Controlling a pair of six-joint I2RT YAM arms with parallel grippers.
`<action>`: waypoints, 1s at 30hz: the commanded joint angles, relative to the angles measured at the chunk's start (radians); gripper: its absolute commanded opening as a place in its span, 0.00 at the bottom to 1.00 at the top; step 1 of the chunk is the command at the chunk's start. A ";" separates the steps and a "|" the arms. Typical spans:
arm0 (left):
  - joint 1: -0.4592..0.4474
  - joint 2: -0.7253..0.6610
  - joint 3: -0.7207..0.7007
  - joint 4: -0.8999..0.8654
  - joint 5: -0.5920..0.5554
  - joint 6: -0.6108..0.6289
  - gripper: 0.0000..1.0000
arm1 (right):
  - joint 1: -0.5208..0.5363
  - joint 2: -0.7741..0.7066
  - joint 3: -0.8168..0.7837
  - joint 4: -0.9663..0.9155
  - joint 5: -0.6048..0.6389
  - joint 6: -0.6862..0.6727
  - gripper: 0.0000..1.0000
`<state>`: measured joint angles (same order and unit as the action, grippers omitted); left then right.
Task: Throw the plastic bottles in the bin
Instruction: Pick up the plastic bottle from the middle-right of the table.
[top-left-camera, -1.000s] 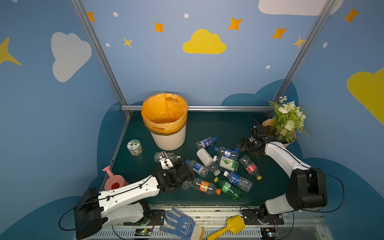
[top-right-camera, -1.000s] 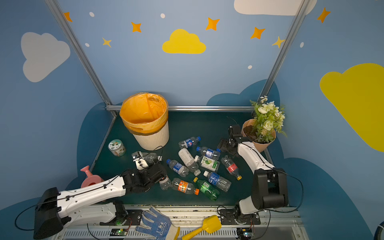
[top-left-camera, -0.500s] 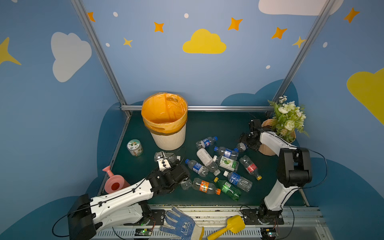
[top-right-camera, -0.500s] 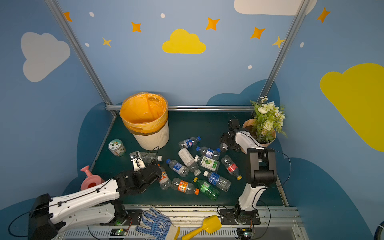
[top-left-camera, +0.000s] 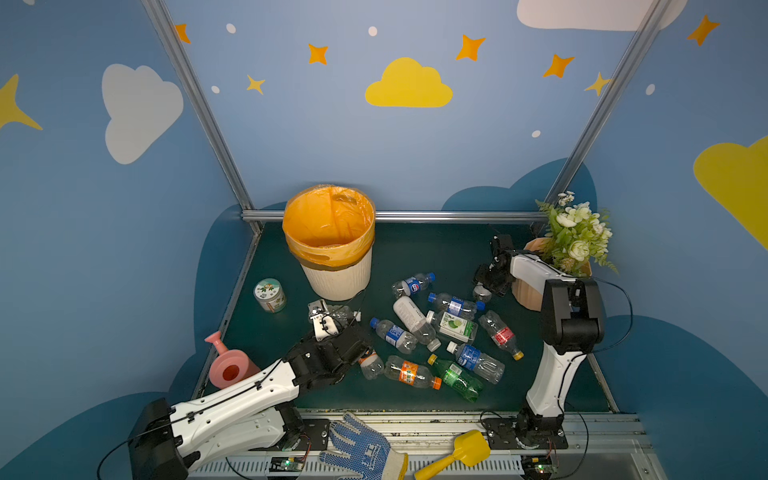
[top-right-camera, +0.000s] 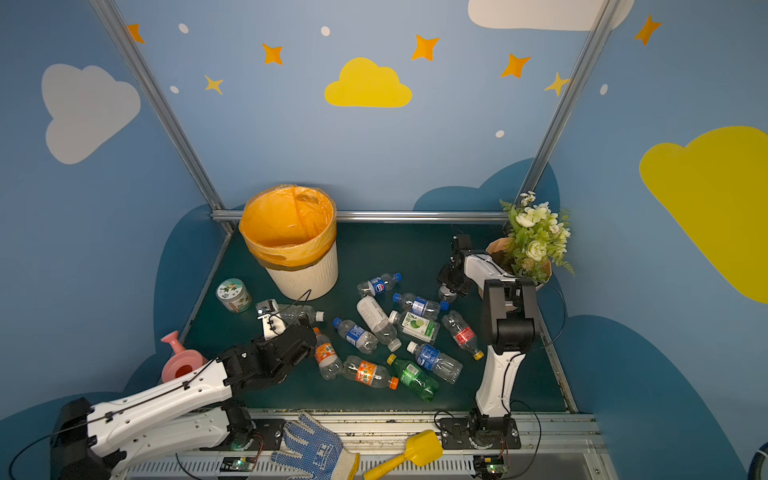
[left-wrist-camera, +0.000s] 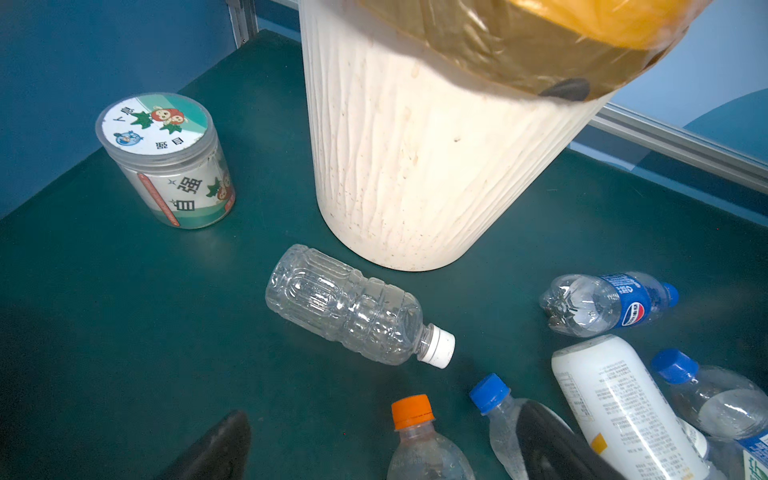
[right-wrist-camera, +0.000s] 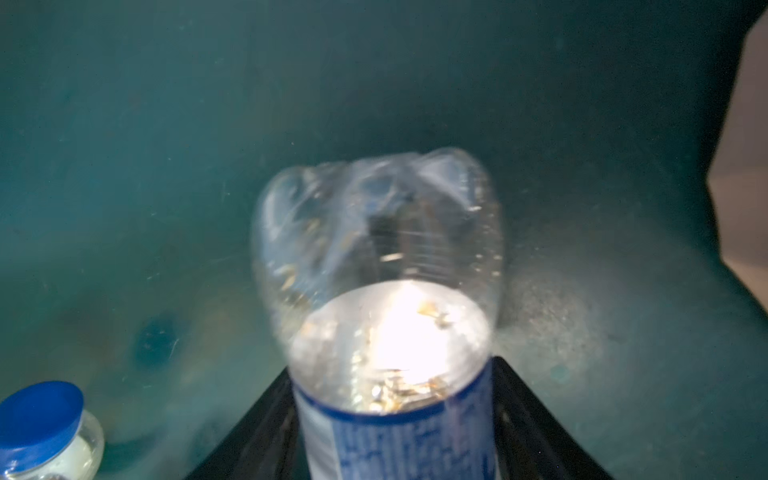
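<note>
Your left pincer (left-wrist-camera: 382, 432) is wide open with nothing in it. In its wrist view an orange-cap bottle (left-wrist-camera: 411, 411) shows in the gap between the fingertips (left-wrist-camera: 224, 440), but neither one looks to be on it. Straight ahead of that pincer a clear white-cap bottle (left-wrist-camera: 345, 307) lies on its side. Right past that stands the bin (left-wrist-camera: 415, 166), upright, orange bag folded over the rim. The jar (left-wrist-camera: 166, 162) sits off to one side, well clear. Your right pincer (right-wrist-camera: 395, 415) is clamped on a blue-label bottle (right-wrist-camera: 374, 249), a black finger (right-wrist-camera: 266, 424) against each side of the label and the bottle's base poking out past the tips. Can't tell if it's off the table (right-wrist-camera: 124, 124). In both top views that pincer sits just beside the flower pot (top-left-camera: 524, 291), well apart from the bin. The other plastic bottles (top-left-camera: 453, 326) lie loose between your two pincers.
</note>
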<state>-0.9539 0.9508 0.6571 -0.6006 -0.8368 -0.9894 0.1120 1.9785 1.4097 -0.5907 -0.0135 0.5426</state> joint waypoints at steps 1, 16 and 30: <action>0.013 -0.016 -0.007 0.003 0.001 0.035 1.00 | 0.007 0.025 0.033 -0.026 -0.038 -0.018 0.64; 0.104 -0.255 -0.066 -0.070 -0.071 0.001 1.00 | 0.011 -0.330 0.008 0.160 -0.193 -0.102 0.52; 0.300 -0.337 -0.092 -0.087 0.091 0.015 1.00 | 0.269 -0.504 0.158 0.743 -0.339 0.094 0.59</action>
<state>-0.6765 0.6125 0.5755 -0.6777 -0.7971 -0.9833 0.3252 1.4212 1.4982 -0.0246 -0.3218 0.5823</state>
